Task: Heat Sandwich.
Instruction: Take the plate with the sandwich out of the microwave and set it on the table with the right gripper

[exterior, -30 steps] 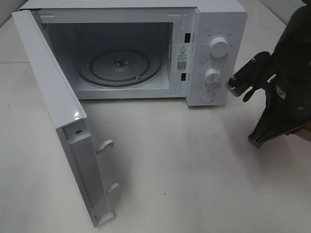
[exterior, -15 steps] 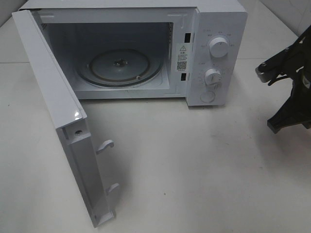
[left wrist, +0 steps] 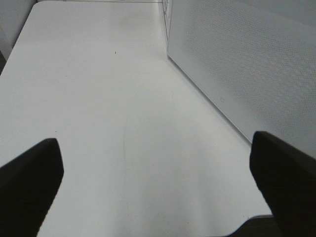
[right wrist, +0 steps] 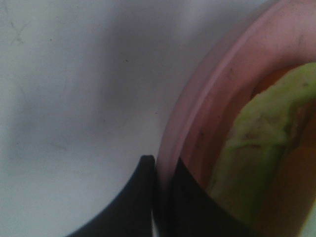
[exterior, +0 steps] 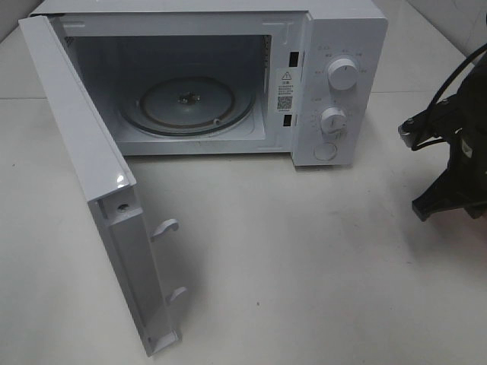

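1. Far left of the overhead view: microwave door (exterior: 84, 182) swung fully out, hinged on the left edge, standing nearly edge-on to the camera with its latch hooks pointing into the room.
2. Out of the overhead view altogether: left gripper (left wrist: 158, 185), seen only from its own wrist camera, jaws spread wide over bare white table (left wrist: 98, 98), nothing between them. Perforated outer face of the door just beside it on one side.
3. Centre: microwave (exterior: 205, 76) cavity open and vacant, glass turntable (exterior: 188, 103) bare, ready to receive a plate.
4. Right of the cavity: control panel with two dials (exterior: 342, 74) and a round button beneath, untouched for now.
5. Far right edge: right arm (exterior: 453, 163) low over the table, well clear of the microwave and partly cut off by the frame.
6. Right gripper (right wrist: 160, 197) clenched on the rim of the pink plate (right wrist: 197, 113), one finger outside the rim and one inside, as the wrist view shows.
7. On that plate: the sandwich (right wrist: 261, 143), green filling and orange bread filling the dish just beyond the pinched rim; long axis not readable at this closeness, and plate and sandwich hidden from the overhead camera but for a bit of the plate's rim.
8. Deciding relation, as a judgement: load already in the right arm's grip, cavity lying well to its left across open table, door swung away on the far side. Clear leftward carry onto the turntable; left arm farther off, blocked by the door, better suited to shutting it afterwards.
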Controlling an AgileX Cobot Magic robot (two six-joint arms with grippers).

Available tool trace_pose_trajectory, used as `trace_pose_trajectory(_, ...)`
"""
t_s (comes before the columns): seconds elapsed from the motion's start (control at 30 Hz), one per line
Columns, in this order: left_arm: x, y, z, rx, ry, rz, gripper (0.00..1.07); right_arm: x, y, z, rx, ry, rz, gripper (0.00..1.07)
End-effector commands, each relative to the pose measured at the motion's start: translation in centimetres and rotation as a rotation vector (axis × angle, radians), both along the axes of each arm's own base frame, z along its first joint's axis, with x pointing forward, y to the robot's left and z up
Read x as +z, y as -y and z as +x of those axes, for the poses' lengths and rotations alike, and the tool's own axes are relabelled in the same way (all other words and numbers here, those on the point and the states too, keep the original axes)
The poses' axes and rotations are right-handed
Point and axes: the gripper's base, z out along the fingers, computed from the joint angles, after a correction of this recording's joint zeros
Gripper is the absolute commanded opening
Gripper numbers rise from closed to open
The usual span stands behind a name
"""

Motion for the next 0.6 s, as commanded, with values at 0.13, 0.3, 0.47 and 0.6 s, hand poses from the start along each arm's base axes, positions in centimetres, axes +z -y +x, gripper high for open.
trace_pose_trajectory(0.13,0.0,0.0,-0.2,0.003,0.018,-0.005,0.98,-1.7,0.1,1.0,-0.014,0.02,-0.03,0.0)
trace_pose_trajectory(0.3,0.0,0.0,-0.2,0.003,0.018,-0.005,0.98,-3.1,-0.1,1.3,-0.005,0.0,-0.021,0.0)
trace_pose_trajectory(0.47,0.0,0.0,-0.2,0.003,0.018,-0.005,0.98,-3.8,-0.2,1.5,0.003,-0.004,-0.008,0.0)
trace_pose_trajectory(0.6,0.0,0.0,-0.2,0.003,0.018,-0.005,0.98,-4.7,-0.4,1.5,0.003,-0.016,0.004,0.02)
